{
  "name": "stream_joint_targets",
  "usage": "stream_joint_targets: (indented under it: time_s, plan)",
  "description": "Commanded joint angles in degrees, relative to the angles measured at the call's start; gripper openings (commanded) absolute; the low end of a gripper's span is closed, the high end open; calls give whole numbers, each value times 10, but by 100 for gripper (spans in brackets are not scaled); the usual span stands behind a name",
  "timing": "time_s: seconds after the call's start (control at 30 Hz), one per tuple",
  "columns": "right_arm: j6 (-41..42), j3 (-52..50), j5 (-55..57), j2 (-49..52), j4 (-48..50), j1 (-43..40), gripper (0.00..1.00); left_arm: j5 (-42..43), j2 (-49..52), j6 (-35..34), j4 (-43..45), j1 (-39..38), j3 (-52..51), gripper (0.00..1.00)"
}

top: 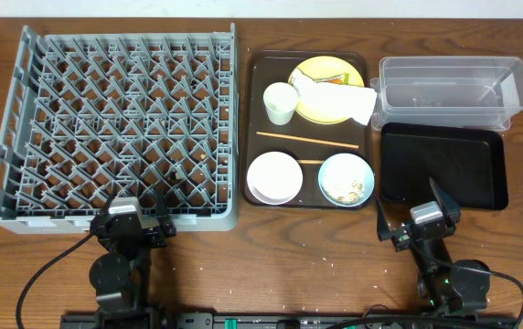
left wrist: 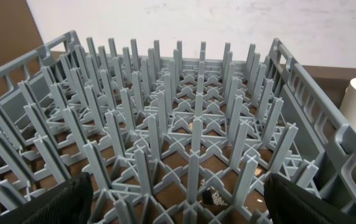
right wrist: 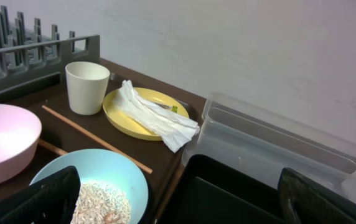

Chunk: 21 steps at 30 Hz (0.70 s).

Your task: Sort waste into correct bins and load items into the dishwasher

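The grey dish rack (top: 24,196) fills the left of the table and holds nothing; it also fills the left wrist view (left wrist: 178,118). On the brown tray (top: 254,110) sit a yellow plate (top: 321,108) with a crumpled white napkin (top: 348,96), a white cup (top: 280,102), a white bowl (top: 273,176), a light blue bowl (top: 346,178) with rice crumbs (right wrist: 100,200), and chopsticks (top: 309,139). The clear tub (top: 449,90) and black tray (top: 440,164) lie at the right. My left gripper (top: 136,224) is open at the rack's near edge. My right gripper (top: 417,224) is open near the black tray.
The wooden table is bare near the front edge (top: 335,270). A tiny dark scrap lies under the rack's grid (left wrist: 214,198). The wall runs close behind the tub and the rack.
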Motion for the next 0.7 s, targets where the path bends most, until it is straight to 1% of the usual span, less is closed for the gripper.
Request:
stream_joint_targets:
  time_s: [0.0, 0.6, 0.67]
  plan:
    - [5, -2, -4, -4, -2, 3, 99, -7, -3, 8, -6, 2, -14, 89]
    - [5, -2, -4, -4, -2, 3, 99, -7, -3, 8, -6, 1, -14, 89]
    - [-28, -2, 14, -4, 5, 3, 99, -7, -3, 8, -6, 2, -14, 89]
